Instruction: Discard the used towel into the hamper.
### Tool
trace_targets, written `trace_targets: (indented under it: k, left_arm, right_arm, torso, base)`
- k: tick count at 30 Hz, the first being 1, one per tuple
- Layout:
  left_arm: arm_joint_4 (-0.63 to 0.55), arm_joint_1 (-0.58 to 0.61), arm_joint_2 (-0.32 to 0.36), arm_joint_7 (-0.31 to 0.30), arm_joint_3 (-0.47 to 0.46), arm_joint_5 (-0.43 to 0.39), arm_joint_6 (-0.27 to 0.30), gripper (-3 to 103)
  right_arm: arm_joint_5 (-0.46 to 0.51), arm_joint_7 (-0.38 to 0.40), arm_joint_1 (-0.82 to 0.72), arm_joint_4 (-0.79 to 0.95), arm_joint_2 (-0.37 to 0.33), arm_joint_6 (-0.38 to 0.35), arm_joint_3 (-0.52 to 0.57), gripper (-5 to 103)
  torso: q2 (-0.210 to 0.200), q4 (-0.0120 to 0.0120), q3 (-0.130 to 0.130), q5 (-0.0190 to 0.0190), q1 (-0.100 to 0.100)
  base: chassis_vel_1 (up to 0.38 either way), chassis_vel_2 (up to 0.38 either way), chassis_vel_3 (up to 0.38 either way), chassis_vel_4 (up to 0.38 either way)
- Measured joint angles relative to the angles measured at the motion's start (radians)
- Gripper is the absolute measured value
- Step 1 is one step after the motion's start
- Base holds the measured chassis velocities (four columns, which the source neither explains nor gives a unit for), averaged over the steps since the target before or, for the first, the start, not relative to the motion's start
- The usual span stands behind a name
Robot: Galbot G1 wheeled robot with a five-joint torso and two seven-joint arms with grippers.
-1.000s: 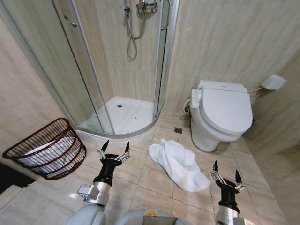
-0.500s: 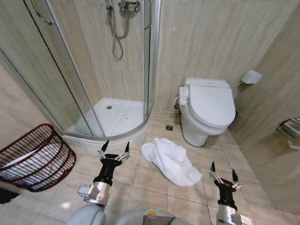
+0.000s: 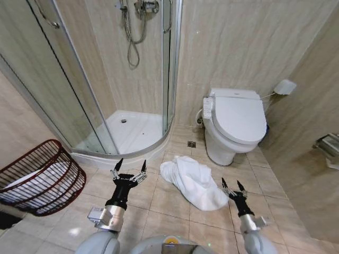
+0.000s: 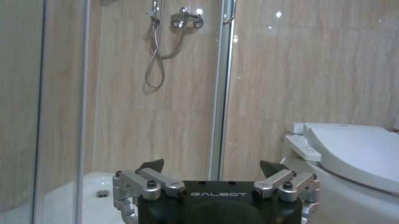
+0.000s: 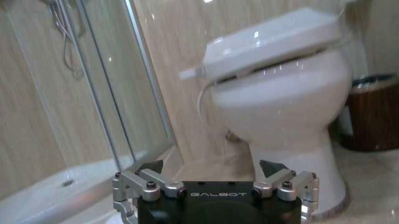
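Both end effectors stood with their fingers spread apart and nothing between them. On the left end effector (image 3: 129, 173), seen from the left wrist, the word GALBOT was printed in pale letters across the black body behind the fingers; the same word showed on the right end effector (image 3: 232, 186) in the right wrist view. No other writing could be read.

Taking the white towel (image 3: 193, 181) as the landmark: it lay crumpled on the beige tiled floor (image 3: 159, 203), untouched. The left end effector hovered to the towel's left, apart from it, with bare floor between. The right end effector hovered just beside the towel's lower right edge; whether it touched the cloth could not be told.

Well to the left of the towel, the hamper (image 3: 39, 177), a dark reddish-brown wire basket, stood tilted at the foot of the left wall, its rim open and something white lying inside. A stretch of open tile ran between hamper and towel.

Beyond the towel, the curved white sill of the shower tray (image 3: 127, 153) closed the floor, with the glass shower enclosure (image 3: 79, 79) rising from it. To the towel's upper right stood the white toilet (image 3: 233, 127), lid shut, its base near the cloth. A small floor drain (image 3: 191, 144) sat between the toilet and the shower sill. In the right wrist view a dark brown bin (image 5: 374, 114) stood beside the toilet's base.
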Motion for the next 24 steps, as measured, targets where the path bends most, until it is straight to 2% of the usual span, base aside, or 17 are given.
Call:
trace_targets:
  k: [4,7,10,17,19,24]
  left_arm:
    - [0.000,0.000,0.000,0.000,0.000,0.000,0.000,100]
    - [0.000,0.000,0.000,0.000,0.000,0.000,0.000,100]
    - [0.000,0.000,0.000,0.000,0.000,0.000,0.000,100]
    - [0.000,0.000,0.000,0.000,0.000,0.000,0.000,100]
    - [0.000,0.000,0.000,0.000,0.000,0.000,0.000,100]
    - [0.000,0.000,0.000,0.000,0.000,0.000,0.000,100]
  right_arm:
    - [0.012,-0.020,0.070,-0.066,-0.042,-0.045,-0.039,100]
    - [0.005,-0.025,0.104,-0.094,-0.049,-0.054,-0.063,100]
    - [-0.042,-0.017,0.201,-0.180,-0.044,-0.059,-0.137,100]
    - [-0.083,0.001,0.313,-0.287,-0.042,-0.063,-0.220,100]
    - [-0.133,0.013,0.438,-0.423,-0.029,-0.067,-0.326,100]
    - [-0.166,0.018,0.519,-0.537,-0.002,-0.086,-0.409,100]
  torso:
    - [0.000,-0.0003,0.000,0.0000,0.000]
    - [0.001,0.0001,0.000,-0.0003,0.000]
    - [0.001,0.0001,0.001,-0.0001,0.000]
    - [0.001,0.0000,0.001,-0.0003,0.000]
    - [0.001,0.0001,0.001,-0.0004,0.000]
    - [0.002,0.0000,0.001,-0.0005,0.000]
  base:
    - [0.000,0.000,0.000,0.000]
    - [0.000,0.000,0.000,0.000]
    - [0.000,0.000,0.000,0.000]
    - [0.000,0.000,0.000,0.000]
    - [0.000,0.000,0.000,0.000]
    - [0.000,0.000,0.000,0.000]
